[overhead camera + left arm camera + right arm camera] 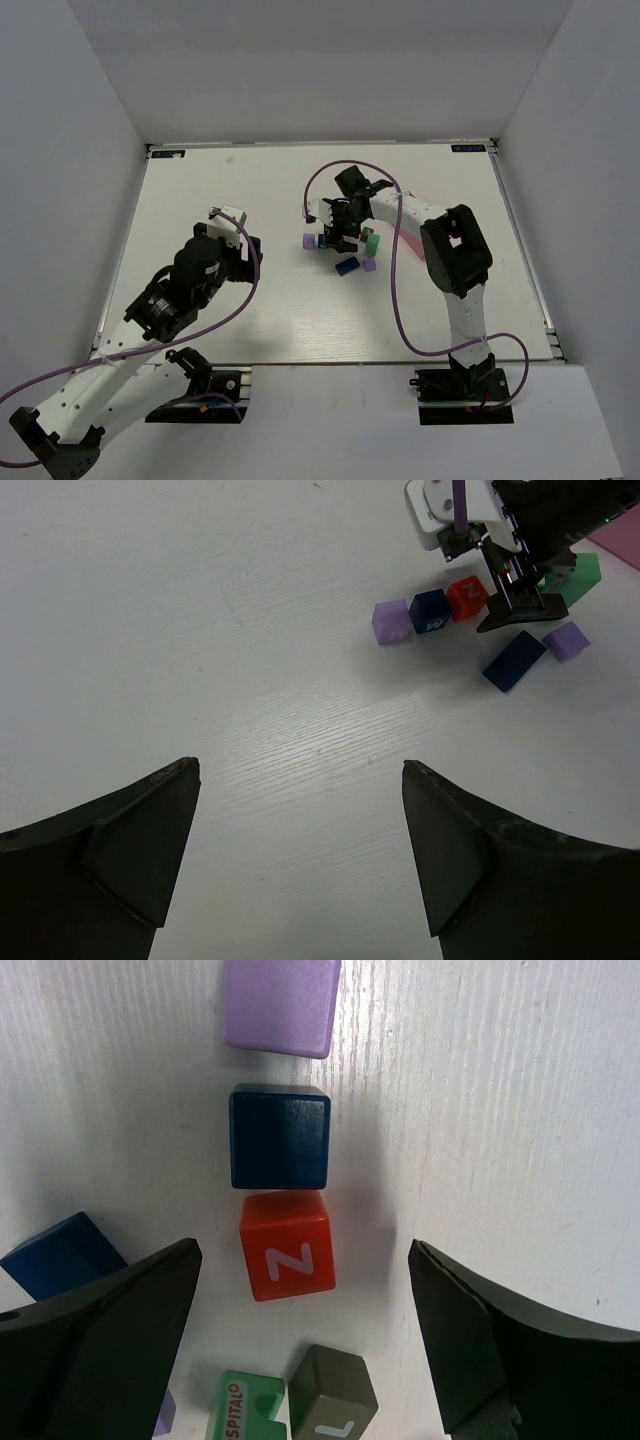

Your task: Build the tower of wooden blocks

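Observation:
Three cubes lie in a row on the white table: a lilac cube (278,1005), a dark blue cube (279,1136) and a red cube (287,1245) marked Z. My right gripper (305,1247) hovers open over the red cube, its fingers well clear on both sides. Near it lie a blue brick (62,1255), a green block (245,1405) and an olive cube (332,1392) marked L. The left wrist view shows the same row, lilac cube (392,621) nearest, and a second lilac block (566,640). My left gripper (300,770) is open over bare table, well left of the blocks.
A pink tray (408,238) lies right of the blocks, mostly under the right arm (455,250). Grey walls enclose the table (250,190) on three sides. The left arm (185,285) stands at the front left.

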{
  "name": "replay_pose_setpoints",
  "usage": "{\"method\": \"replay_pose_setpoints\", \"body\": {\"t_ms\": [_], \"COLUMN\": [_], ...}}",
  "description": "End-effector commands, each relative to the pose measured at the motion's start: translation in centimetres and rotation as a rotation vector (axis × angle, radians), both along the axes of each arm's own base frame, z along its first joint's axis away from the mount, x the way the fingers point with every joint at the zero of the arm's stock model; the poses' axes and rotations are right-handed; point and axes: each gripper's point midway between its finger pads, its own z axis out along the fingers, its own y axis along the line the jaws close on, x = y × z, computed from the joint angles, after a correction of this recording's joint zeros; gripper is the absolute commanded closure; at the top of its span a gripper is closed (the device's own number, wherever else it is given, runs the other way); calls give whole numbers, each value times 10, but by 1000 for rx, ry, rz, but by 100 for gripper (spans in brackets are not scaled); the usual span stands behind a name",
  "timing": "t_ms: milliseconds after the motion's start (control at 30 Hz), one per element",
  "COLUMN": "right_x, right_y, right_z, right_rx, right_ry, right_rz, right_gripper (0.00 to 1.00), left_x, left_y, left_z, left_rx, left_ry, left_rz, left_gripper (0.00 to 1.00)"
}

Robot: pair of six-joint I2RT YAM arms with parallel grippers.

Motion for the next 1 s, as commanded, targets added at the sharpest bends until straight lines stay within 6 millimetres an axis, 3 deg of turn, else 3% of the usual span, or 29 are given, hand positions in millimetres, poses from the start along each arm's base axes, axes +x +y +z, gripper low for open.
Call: {"method": "replay_pose_setpoints", "body": {"t_ms": [0, 300, 533, 733, 833, 967], "right_x": [8, 10, -9, -28, -43, -74], "right_y": [4, -6, -22, -18, -19, -21], "right_z": [12, 46, 69, 119, 111, 87], "right_rx": [29, 54, 72, 209, 225, 218], "right_ry": [-37, -99, -125, -202, -188, -92], "right_rz": [-5, -20, -24, 7, 63, 197], "right_gripper": [10, 10, 10, 10, 10, 10], "left_x": [0, 1, 1, 2, 1, 1], "left_y": [2, 4, 4, 3, 2, 2], "left_z": [2, 2, 2, 4, 0, 0], "left_rx": [-3, 0, 0, 3, 6, 6], "left_ry": [-12, -14, -14, -24, -14, -14], "left_rz": [5, 14, 14, 10, 2, 2], "left_gripper": [8, 8, 8, 7, 7, 7]}}
